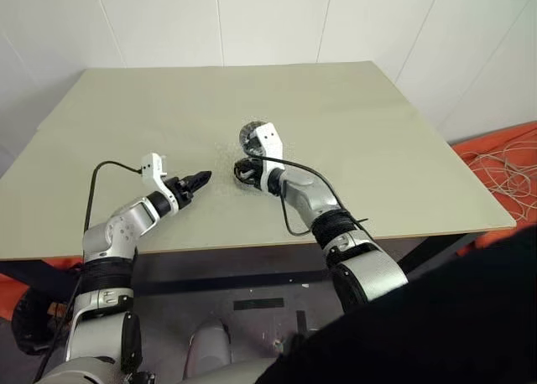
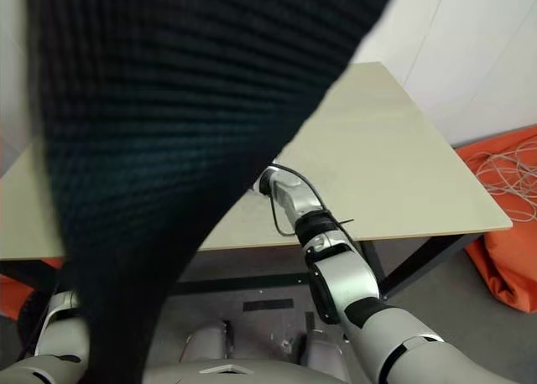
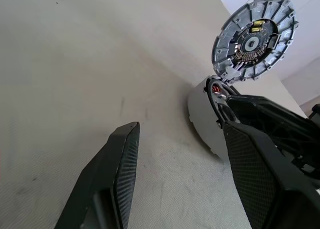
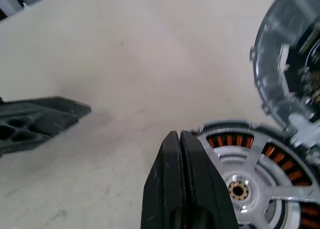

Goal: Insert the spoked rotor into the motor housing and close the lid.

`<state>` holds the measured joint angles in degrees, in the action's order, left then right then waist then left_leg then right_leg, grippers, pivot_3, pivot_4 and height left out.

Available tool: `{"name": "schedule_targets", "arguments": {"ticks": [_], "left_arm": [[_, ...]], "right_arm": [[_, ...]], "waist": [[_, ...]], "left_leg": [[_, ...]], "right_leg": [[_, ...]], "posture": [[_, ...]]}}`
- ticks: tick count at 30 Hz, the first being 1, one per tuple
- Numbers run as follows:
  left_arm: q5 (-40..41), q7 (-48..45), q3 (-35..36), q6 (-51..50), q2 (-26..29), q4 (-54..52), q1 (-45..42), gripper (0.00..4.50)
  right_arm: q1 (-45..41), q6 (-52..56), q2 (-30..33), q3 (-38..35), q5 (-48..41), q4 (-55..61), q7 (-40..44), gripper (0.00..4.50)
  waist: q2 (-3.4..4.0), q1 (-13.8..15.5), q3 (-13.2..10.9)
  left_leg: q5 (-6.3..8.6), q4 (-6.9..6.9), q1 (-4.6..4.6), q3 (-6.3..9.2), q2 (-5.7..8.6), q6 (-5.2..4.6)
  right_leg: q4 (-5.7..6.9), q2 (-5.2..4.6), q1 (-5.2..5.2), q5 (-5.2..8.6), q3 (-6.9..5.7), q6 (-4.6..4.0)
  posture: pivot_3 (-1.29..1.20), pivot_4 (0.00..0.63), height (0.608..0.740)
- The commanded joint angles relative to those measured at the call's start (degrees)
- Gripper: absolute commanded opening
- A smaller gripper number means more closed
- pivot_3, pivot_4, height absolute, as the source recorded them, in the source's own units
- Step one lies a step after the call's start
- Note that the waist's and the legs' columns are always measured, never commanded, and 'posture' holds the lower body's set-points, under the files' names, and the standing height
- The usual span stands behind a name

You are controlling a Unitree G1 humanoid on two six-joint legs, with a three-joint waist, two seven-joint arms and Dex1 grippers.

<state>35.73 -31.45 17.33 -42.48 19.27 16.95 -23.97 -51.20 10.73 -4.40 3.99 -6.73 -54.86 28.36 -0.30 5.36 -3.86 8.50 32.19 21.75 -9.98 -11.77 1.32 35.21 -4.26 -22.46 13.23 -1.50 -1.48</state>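
Frankly, the lid (image 3: 254,40) worries me: it stands upright on its hinge over the motor housing (image 4: 260,181), and my right gripper (image 4: 180,139), fingers pressed together and holding nothing, sits right at the housing's rim. A clumsy nudge could slide the whole unit across the table (image 1: 352,132) or drop the lid crooked. The spoked rotor (image 4: 245,186) looks already seated inside the copper windings, though I can't confirm it is fully down. My left gripper (image 3: 180,154) waits spread and empty nearby. A dark cloth (image 2: 168,107) blocks most of the right eye view.
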Motion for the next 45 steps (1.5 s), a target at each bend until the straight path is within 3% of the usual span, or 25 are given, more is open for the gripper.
{"name": "schedule_targets", "arguments": {"ticks": [1,11,29,35,41,45], "left_arm": [[0.8,0.5,1.0,0.2,0.5,-3.4,0.1,2.83],[0.3,0.4,0.3,0.8,-0.5,-2.3,-0.7,2.83],[0.3,0.7,1.2,0.7,0.4,-2.0,-1.0,2.83],[0.2,0.6,1.0,0.8,0.4,-1.8,-1.1,2.83],[0.0,0.1,0.7,1.4,0.0,-1.5,-1.3,2.83],[-0.3,-0.4,0.3,1.7,0.2,-1.2,-1.5,2.83]], "right_arm": [[-3.1,-3.0,0.2,-1.6,0.4,-3.0,-1.2,0.00],[-4.3,-3.0,3.6,-3.3,-1.2,3.4,1.6,0.00],[-3.5,-5.2,3.0,-4.3,1.3,-6.6,-3.2,0.00],[-2.3,-5.1,4.8,-4.0,0.4,1.8,0.3,0.00],[4.2,1.8,9.4,-1.8,1.1,18.1,4.1,0.00],[7.0,2.9,13.0,-1.9,2.5,18.9,2.7,0.00]], "waist": [[0.00,0.0,0.0],[0.00,0.1,0.0],[-0.01,-0.1,0.0],[0.00,0.0,0.0],[-0.02,0.2,0.0],[-0.03,0.2,0.0]], "left_leg": [[0.00,0.01,0.02,-0.01,0.00,0.00],[-0.01,0.06,0.05,-0.02,0.00,0.01],[-0.01,0.12,0.06,-0.05,-0.01,0.01],[-0.02,0.16,0.05,-0.03,-0.01,0.02],[-0.02,0.15,0.15,-0.04,-0.01,0.01],[-0.02,0.17,0.11,-0.05,0.00,0.01]], "right_leg": [[0.01,0.00,-0.04,-0.01,0.00,0.00],[0.09,0.00,-0.04,-0.01,-0.02,0.00],[0.22,0.00,-0.12,-0.01,-0.01,-0.02],[0.30,0.00,-0.12,-0.01,0.00,-0.02],[0.23,0.01,-0.16,-0.01,-0.02,-0.02],[0.21,0.00,-0.10,-0.01,-0.02,-0.01]], "posture": [[0.00,0.000,0.740],[0.00,0.000,0.740],[0.00,0.000,0.740],[0.00,0.000,0.740],[0.00,0.000,0.740],[0.00,0.000,0.740]]}}
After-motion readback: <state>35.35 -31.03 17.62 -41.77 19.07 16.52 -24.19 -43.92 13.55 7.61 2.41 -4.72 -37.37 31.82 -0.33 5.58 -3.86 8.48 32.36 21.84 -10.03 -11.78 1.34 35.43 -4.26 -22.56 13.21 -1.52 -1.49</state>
